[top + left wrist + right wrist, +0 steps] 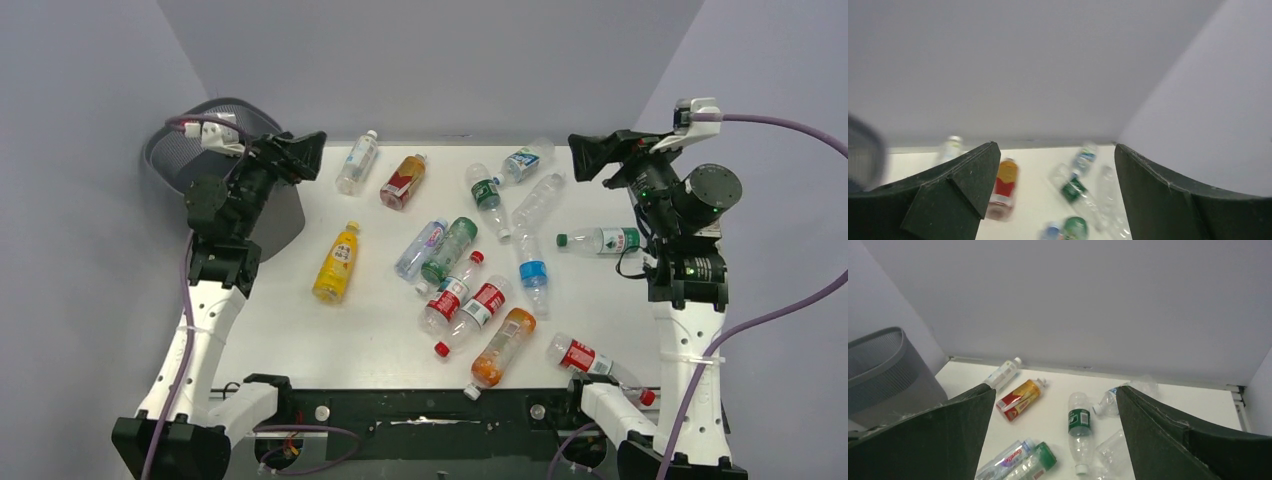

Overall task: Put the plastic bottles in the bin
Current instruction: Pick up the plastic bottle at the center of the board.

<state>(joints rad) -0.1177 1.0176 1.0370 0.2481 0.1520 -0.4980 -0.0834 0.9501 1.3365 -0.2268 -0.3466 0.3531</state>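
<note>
Several plastic bottles lie scattered on the white table (380, 330): a yellow bottle (337, 262), an amber bottle with a red label (403, 181), a clear one at the back (357, 161), an orange one (502, 345) and clear ones with red, green and blue labels. The dark grey mesh bin (195, 145) stands at the back left, off the table's corner; it also shows in the right wrist view (883, 375). My left gripper (312, 153) is open and empty, held high beside the bin. My right gripper (585, 155) is open and empty, high over the back right.
Grey walls enclose the table at the back and sides. A red-labelled bottle (585, 358) lies near the front right edge by the right arm's base. A green-labelled bottle (605, 240) lies close to the right arm.
</note>
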